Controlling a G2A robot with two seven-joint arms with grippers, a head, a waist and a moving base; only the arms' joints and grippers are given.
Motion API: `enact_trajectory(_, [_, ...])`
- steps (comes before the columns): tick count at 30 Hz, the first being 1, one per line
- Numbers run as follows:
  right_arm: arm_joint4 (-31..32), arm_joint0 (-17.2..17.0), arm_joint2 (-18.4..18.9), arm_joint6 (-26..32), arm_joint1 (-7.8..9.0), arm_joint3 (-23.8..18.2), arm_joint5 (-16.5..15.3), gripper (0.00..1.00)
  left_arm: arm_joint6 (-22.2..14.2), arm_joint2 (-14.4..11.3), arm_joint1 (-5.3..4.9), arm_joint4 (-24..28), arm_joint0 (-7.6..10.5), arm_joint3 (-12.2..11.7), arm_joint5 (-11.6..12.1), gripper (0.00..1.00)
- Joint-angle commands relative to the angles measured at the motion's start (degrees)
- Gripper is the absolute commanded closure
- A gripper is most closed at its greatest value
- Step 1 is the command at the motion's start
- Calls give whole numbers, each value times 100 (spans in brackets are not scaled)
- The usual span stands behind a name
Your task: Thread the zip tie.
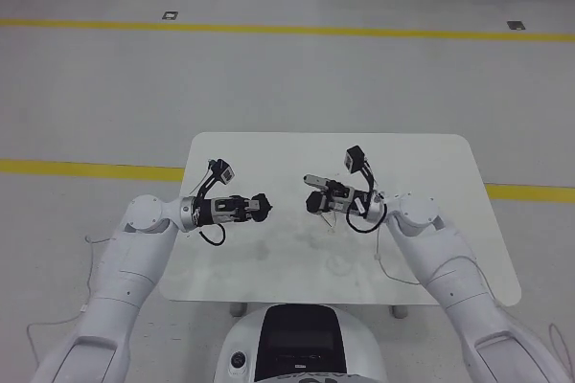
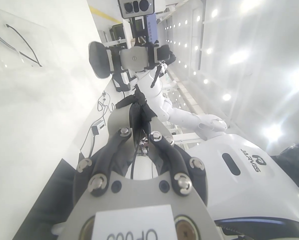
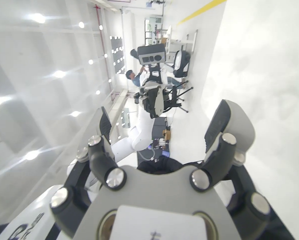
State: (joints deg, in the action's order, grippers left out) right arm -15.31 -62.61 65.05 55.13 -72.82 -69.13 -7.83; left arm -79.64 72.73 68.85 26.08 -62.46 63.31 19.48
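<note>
My left claw (image 1: 260, 205) was pinched shut, facing my right claw (image 1: 312, 190) at its 3 o'clock, spread wide; black zip ties (image 2: 27, 44) lay on the table (image 1: 412, 163).

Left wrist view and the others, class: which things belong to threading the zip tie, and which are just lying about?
For the job:
- left claw, shut on a black strip that seems to be the zip tie
- right claw, open, holding nothing

Lying about:
- spare ties on a clear tray
- white table
</note>
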Motion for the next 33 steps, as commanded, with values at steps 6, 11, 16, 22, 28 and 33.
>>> enact_trajectory(6, [1635,-50,-7,-236,161,-694,936,0,0,0,0,0,0,0,0,100])
enact_trajectory(11, [2805,-19,-349,-271,206,-840,1463,0,0,0,0,0,0,0,0,100])
enact_trajectory(16, [2805,-19,-349,-271,206,-840,1463,0,0,0,0,0,0,0,0,100])
enact_trajectory(22, [3280,-15,-469,-423,218,-958,1608,0,0,0,0,0,0,0,0,100])
enact_trajectory(28, [4401,315,-1030,-189,179,-1168,2293,0,0,0,0,0,0,0,0,100])
enact_trajectory(33, [5061,689,-1617,134,66,-1095,2731,0,0,0,0,0,0,0,0,100])
